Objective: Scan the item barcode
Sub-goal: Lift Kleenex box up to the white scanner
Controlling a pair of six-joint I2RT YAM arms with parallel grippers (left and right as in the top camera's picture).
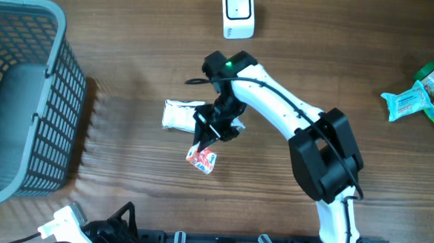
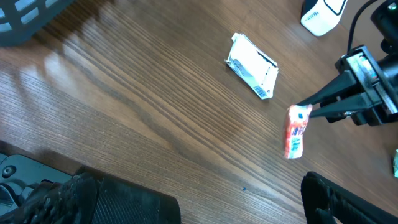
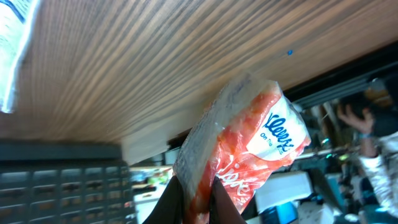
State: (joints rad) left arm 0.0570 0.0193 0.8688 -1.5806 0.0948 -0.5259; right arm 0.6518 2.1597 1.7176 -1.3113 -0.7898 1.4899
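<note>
My right gripper (image 1: pixel 205 141) is shut on a red and white Kleenex tissue pack (image 1: pixel 201 159), pinching its top edge so that the pack hangs above the table. In the right wrist view the pack (image 3: pixel 249 143) sticks up between the dark fingers of that gripper (image 3: pixel 199 200). From the left wrist view the pack (image 2: pixel 296 130) dangles from the right gripper (image 2: pixel 309 111). I cannot make out a barcode on it. The white scanner (image 1: pixel 239 13) stands at the table's far edge. My left gripper (image 2: pixel 239 208) stays open and holds nothing, raised near the front edge.
A white flat packet (image 1: pixel 184 115) lies on the table just left of the right gripper. A grey mesh basket (image 1: pixel 51 90) fills the left side. Several green and teal packs (image 1: pixel 419 95) lie at the far right.
</note>
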